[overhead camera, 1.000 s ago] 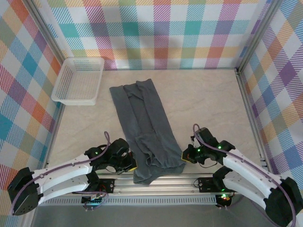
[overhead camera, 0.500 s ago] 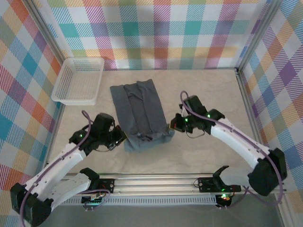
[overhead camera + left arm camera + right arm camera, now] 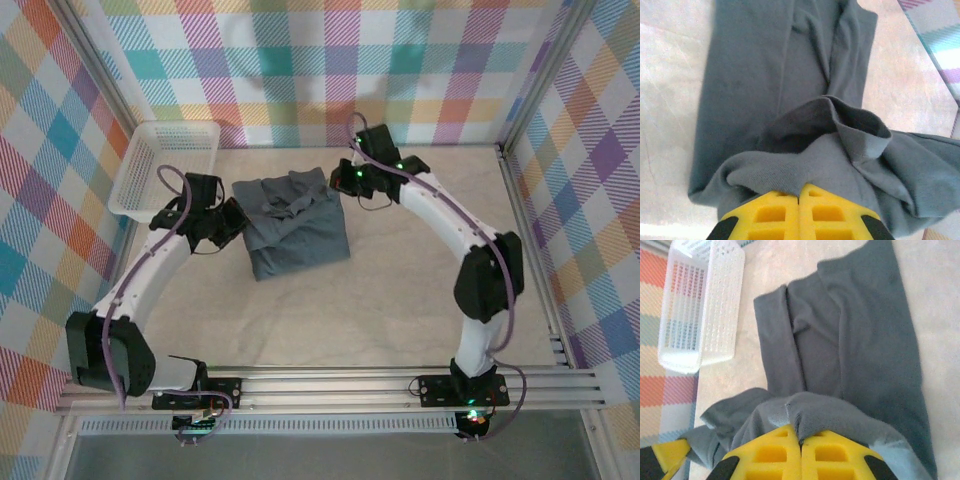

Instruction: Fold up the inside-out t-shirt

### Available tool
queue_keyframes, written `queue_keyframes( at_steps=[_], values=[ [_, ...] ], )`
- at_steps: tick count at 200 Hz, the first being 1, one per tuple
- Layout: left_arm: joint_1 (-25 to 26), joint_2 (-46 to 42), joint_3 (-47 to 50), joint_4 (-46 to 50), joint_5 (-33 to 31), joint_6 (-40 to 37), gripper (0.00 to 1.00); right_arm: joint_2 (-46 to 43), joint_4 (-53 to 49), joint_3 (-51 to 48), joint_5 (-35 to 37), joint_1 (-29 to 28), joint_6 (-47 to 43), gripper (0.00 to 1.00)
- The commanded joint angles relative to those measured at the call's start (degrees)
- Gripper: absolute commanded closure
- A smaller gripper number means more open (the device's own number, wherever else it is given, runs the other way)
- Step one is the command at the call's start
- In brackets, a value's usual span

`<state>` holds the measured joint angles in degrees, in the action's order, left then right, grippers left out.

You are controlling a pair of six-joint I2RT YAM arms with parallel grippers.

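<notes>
The left gripper [image 3: 230, 218] and right gripper [image 3: 341, 180] each pinch a far corner of the dark grey inside-out t-shirt [image 3: 300, 238], which lies doubled over on the table [image 3: 420, 285], near the white basket [image 3: 128, 190].

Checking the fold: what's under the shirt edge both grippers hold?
Beneath the edge pinched by the left gripper and right gripper lies the lower layer of the inside-out t-shirt, flat on the table. The part directly under the bunched fabric is covered.
</notes>
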<state>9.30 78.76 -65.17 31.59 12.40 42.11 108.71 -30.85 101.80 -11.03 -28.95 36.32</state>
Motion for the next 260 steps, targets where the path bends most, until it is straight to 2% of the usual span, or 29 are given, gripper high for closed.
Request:
queue_keyframes(
  at_steps=[1,23,26,33,41,45,57,73,87,95,104,118,134,162,191,199,209,237,254,260],
  values=[
    [-3.1,6.3,-3.0,-8.1,1.9,-2.2,1.00,6.0,0.8,7.5,1.1,1.4,-1.6,1.00],
    [-5.1,13.1,-5.1,-12.3,2.7,-3.8,1.00,13.2,3.3,13.7,-0.4,2.4,-2.7,1.00],
    [-5.4,13.7,-5.4,-12.7,2.6,-3.9,1.00,14.3,3.1,15.1,-0.6,2.5,-3.1,0.96],
    [-6.3,15.5,-6.1,-13.7,1.8,-4.1,0.90,17.5,2.2,19.1,-2.0,2.6,-4.6,0.78],
    [-7.2,17.4,-6.6,-15.1,1.1,-4.4,0.69,22.0,-1.4,25.9,-2.6,3.1,-5.8,0.52],
    [-7.7,18.2,-6.9,-17.4,1.3,-4.5,0.60,24.4,-3.9,29.9,-2.6,3.4,-6.3,0.44],
    [-9.7,20.3,-7.5,-22.2,3.2,-4.2,0.40,30.8,-11.3,42.0,-3.8,4.9,-6.8,0.38],
    [-12.1,21.2,-10.8,-22.0,6.5,-6.6,0.33,33.5,-20.7,50.7,-4.8,6.3,-9.2,0.35],
    [-12.7,18.1,-12.2,-16.5,5.3,-9.4,0.31,28.5,-23.4,44.5,-3.3,6.4,-13.0,0.33],
    [-12.4,15.4,-10.3,-13.2,5.0,-9.2,0.30,22.9,-20.3,33.3,-3.5,6.4,-13.8,0.33],
    [-11.7,11.7,-5.6,-13.6,6.1,-7.8,0.30,15.0,-12.0,15.8,-4.2,6.4,-12.6,0.33],
    [-9.1,6.4,3.0,-13.9,5.4,-6.8,0.32,4.5,5.2,-8.8,-5.1,6.4,-8.6,0.31],
    [-6.0,2.8,10.9,-13.6,5.0,-6.0,0.34,-0.5,13.5,-22.3,-5.4,6.0,-6.1,0.31],
    [-2.0,1.9,18.9,-16.7,7.0,-6.1,0.37,2.5,13.2,-25.9,-7.8,4.4,-7.0,0.34],
    [-1.1,7.6,19.7,-20.8,11.4,-6.6,0.38,7.6,15.2,-24.6,-9.3,2.9,-5.7,0.42],
    [-0.8,9.1,19.6,-21.7,12.0,-6.1,0.39,8.7,15.2,-23.5,-9.6,2.6,-5.5,0.46],
    [-0.3,10.6,19.6,-22.4,12.3,-5.6,0.46,9.3,15.6,-23.2,-10.4,2.4,-4.8,0.56],
    [-0.1,13.2,18.9,-20.9,11.2,-5.6,0.80,8.0,14.1,-23.5,-6.4,2.6,-3.1,0.91],
    [-0.1,13.2,19.5,-19.3,10.5,-6.3,1.00,6.5,13.7,-24.7,-5.9,3.2,-3.0,0.99],
    [-0.2,13.0,19.6,-17.9,9.3,-6.6,1.00,5.9,13.7,-25.1,-6.1,3.5,-2.9,1.00]
  ],
)
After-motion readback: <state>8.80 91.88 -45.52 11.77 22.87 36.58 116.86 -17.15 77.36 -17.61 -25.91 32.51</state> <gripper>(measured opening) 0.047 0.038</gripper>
